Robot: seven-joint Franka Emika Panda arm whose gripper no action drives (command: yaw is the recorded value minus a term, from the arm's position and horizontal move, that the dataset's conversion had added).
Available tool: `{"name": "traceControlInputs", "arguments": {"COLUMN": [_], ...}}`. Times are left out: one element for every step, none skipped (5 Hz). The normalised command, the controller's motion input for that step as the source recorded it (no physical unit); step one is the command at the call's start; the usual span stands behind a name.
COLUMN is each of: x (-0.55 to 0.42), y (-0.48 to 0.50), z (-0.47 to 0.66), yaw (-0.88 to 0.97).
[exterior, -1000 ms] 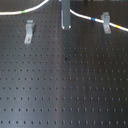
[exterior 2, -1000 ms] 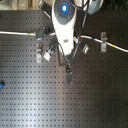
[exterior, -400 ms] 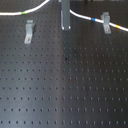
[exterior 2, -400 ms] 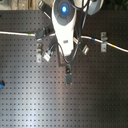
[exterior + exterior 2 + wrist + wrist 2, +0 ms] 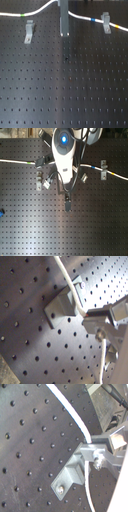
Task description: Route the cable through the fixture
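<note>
While the fingers (image 5: 107,315) appear pinched on the cable (image 5: 42,8) in both wrist views, with the white cord running straight into the metal tips, the contact itself is small and partly hidden, so I judge the jaws closed on the cord rather than see it plainly. The gripper (image 5: 64,33) hangs down near the middle of the cord's run in the first exterior view, above the dark perforated board (image 5: 70,90). From there the cord arcs toward the first exterior view's left, past a green band, and toward the first exterior view's right, past a blue and then a yellow band. One metal clip (image 5: 29,31) stands on the board below the left stretch, clear of the cord; another clip (image 5: 106,21) stands at the right, and the cord passes at or just beside it, though I cannot tell whether it sits in the slot. In the first wrist view a grey bracket (image 5: 61,303) lies close to the fingers with the cord crossing its edge. The step in hand looks like carrying the held section toward a clip. Next, the cord must be lined up over the slot and lowered in without slipping from the grip.
</note>
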Motion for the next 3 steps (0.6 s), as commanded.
{"name": "traceControlInputs", "arguments": {"x": [-0.154,-0.134,-0.094], "y": [0.25,0.168,0.012], "z": [0.33,0.39,0.57], "yaw": [0.0,0.0,-0.01]}}
